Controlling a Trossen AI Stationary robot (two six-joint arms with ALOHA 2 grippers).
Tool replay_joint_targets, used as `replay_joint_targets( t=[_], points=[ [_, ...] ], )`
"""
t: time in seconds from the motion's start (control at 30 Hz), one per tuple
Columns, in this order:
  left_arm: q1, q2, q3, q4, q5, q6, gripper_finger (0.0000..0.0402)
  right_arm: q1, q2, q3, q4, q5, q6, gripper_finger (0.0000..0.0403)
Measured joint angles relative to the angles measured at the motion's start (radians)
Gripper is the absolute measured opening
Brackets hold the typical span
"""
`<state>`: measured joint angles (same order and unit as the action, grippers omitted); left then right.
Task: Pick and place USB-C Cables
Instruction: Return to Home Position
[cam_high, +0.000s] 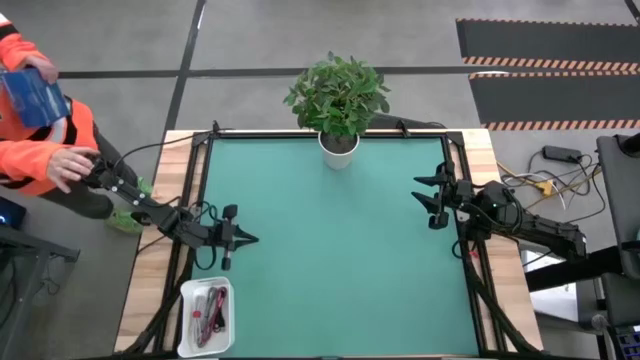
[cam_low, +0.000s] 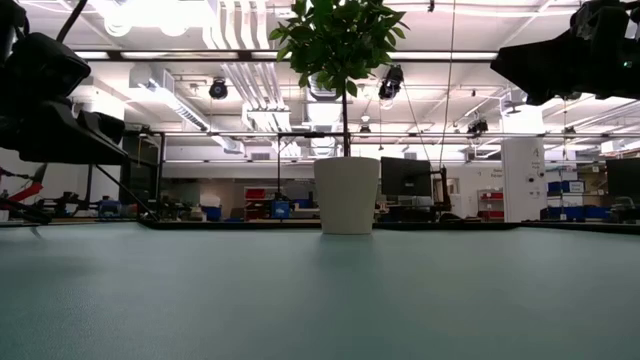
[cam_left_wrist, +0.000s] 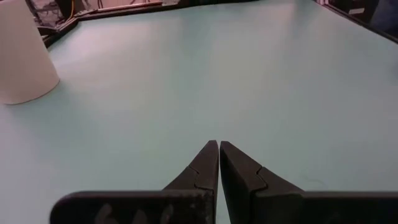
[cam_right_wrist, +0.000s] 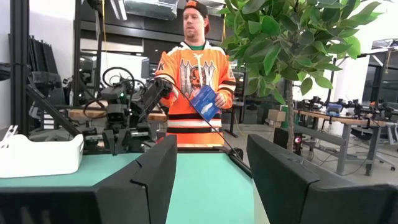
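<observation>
Looking down, the USB-C Cables (cam_high: 210, 312) in the white bin (cam_high: 184, 320) are a tiny tangle of pink and dark strands, and I can't split one from another. My right wrist view catches that bin's wall, a bit of the contents poking above the rim. At bench (cam_low: 320, 300) level, my left arm (cam_low: 50, 110) and right arm (cam_low: 580, 50) are dark shapes, cropped at the top corners. The person (cam_high: 40, 140) is cut off at the high view's edge.

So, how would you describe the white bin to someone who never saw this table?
Start at the green table mat in the high view and go to its corner on the left arm's side, the end away from the plant. There, just past the shut left gripper, lies the white bin. Unlike the round white pot, it is a shallow rectangle with cable bundles inside.
</observation>
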<state>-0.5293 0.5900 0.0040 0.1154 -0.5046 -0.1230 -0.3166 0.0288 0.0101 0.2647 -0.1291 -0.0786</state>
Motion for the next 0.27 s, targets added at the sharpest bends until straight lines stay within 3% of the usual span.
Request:
replay_joint_targets(
  t=[0.27],
  points=[
    [0.000,-0.028,0.000,0.000,0.000,0.000,0.0001,0.000,0.000,0.000,0.000,0.000,0.000,0.0187]
  ],
)
